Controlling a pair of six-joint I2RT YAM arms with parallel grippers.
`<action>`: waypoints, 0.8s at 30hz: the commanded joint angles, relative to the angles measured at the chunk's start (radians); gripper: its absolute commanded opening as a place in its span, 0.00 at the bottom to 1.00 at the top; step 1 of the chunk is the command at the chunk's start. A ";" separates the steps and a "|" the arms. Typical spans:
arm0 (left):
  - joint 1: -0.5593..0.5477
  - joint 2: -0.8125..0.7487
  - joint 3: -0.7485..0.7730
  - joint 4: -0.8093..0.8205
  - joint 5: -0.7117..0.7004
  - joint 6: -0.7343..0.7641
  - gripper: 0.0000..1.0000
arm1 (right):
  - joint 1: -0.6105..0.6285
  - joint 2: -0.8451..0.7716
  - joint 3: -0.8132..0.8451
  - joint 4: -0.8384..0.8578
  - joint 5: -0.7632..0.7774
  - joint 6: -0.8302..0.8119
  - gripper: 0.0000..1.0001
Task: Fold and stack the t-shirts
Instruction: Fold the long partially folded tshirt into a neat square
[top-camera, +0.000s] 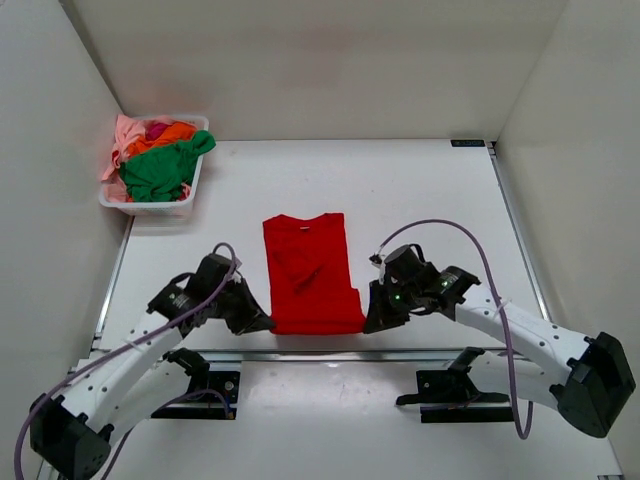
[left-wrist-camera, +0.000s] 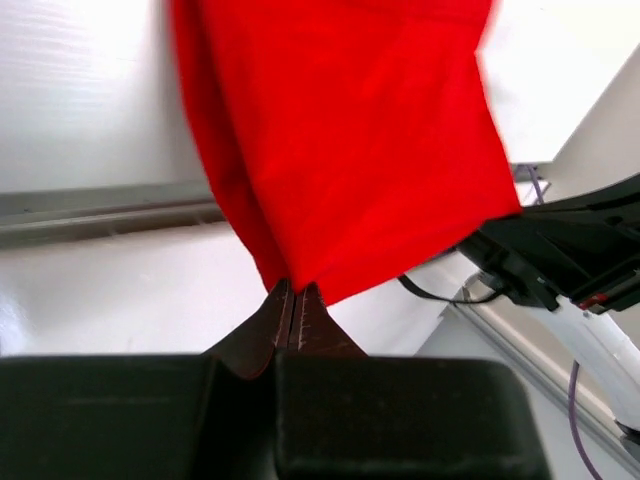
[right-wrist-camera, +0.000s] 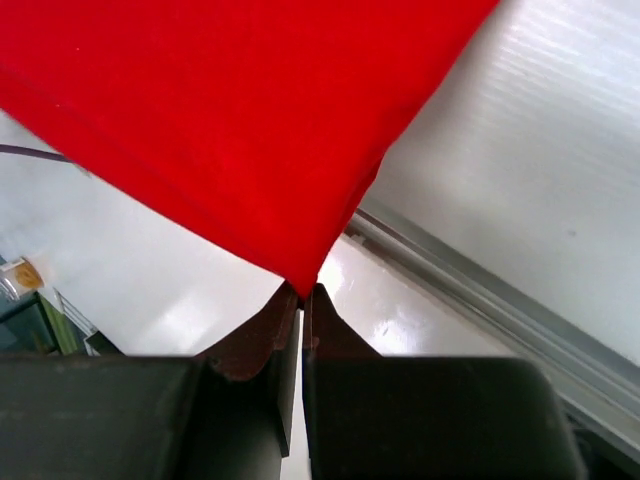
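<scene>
closest in, the left arm (top-camera: 120, 365) and right arm (top-camera: 520, 335) reach forward from the near edge of the white table (top-camera: 430, 190), both bent low and angled inward toward the middle. a purple cable (top-camera: 450, 225) loops up over the right arm. just past a metal rail (top-camera: 330, 354) that runs along the near side, the left gripper (top-camera: 262, 322) sits at the near left corner of the red t-shirt (top-camera: 308, 275), and the right gripper (top-camera: 372, 320) sits at its near right corner.

in the left wrist view the 2 fingers are pressed together with a corner of red cloth pinched between their tips, and the fabric spreads up and away from them. the right wrist view shows the same: jaws closed on a red corner, cloth fanning out above.

the red t-shirt lies in the middle of the table as a tall narrow rectangle, neckline at the far end, with a few soft creases across its centre.

well apart from it, in the far left corner, a white basket (top-camera: 150, 207) stands close to the wall. it holds a heap of other shirts. a green t-shirt (top-camera: 160, 170) lies on top and spills over the right rim, with an orange t-shirt (top-camera: 168, 133) behind it. a pink t-shirt (top-camera: 120, 140) hangs over the left rim, and a bit of a magenta t-shirt (top-camera: 157, 128) shows at the back.
</scene>
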 joint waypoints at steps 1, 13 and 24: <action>-0.022 0.089 0.175 -0.132 -0.038 0.049 0.00 | -0.029 0.019 0.154 -0.197 0.027 -0.063 0.00; 0.103 0.422 0.628 -0.158 -0.013 0.184 0.00 | -0.236 0.393 0.731 -0.377 0.032 -0.358 0.00; 0.265 0.548 0.622 -0.011 -0.037 0.179 0.00 | -0.333 0.735 1.072 -0.334 -0.048 -0.433 0.00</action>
